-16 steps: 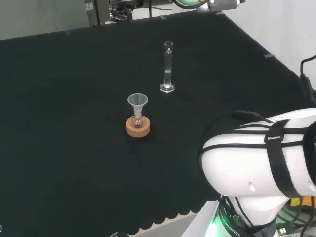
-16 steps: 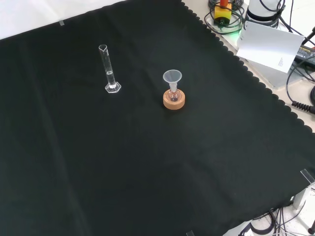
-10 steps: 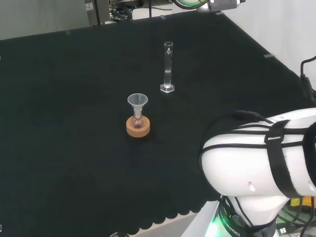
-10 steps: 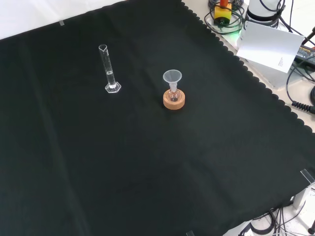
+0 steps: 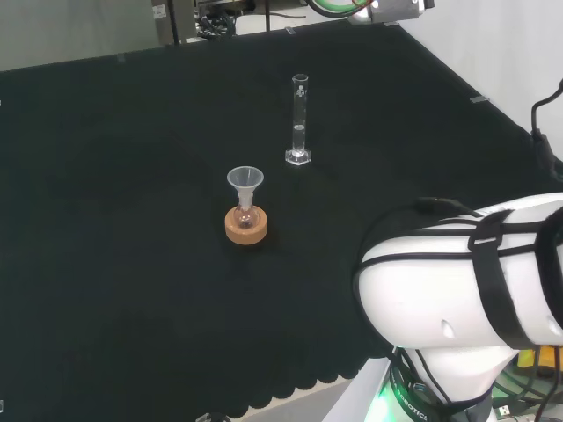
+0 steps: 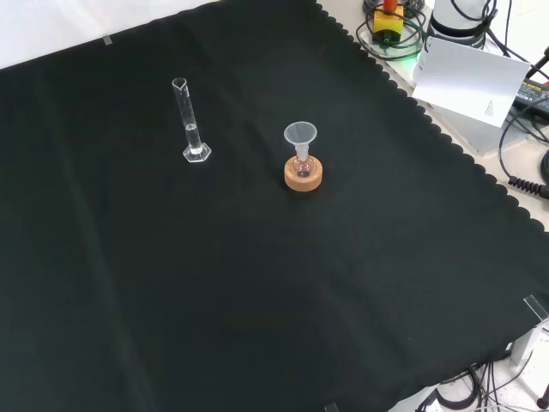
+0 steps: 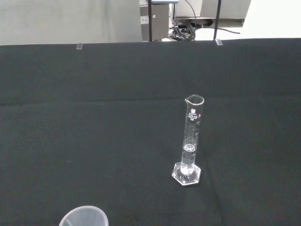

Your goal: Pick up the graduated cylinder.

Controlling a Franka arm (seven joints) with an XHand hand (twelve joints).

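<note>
On black cloth (image 6: 257, 283), one graduated cylinder (image 6: 190, 122), one funnel (image 6: 300, 137)

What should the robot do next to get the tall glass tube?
Probably move toward the graduated cylinder. It stands upright and untouched on the black cloth, apart from the funnel in the small flask on its cork ring, so nothing blocks the way.
</note>
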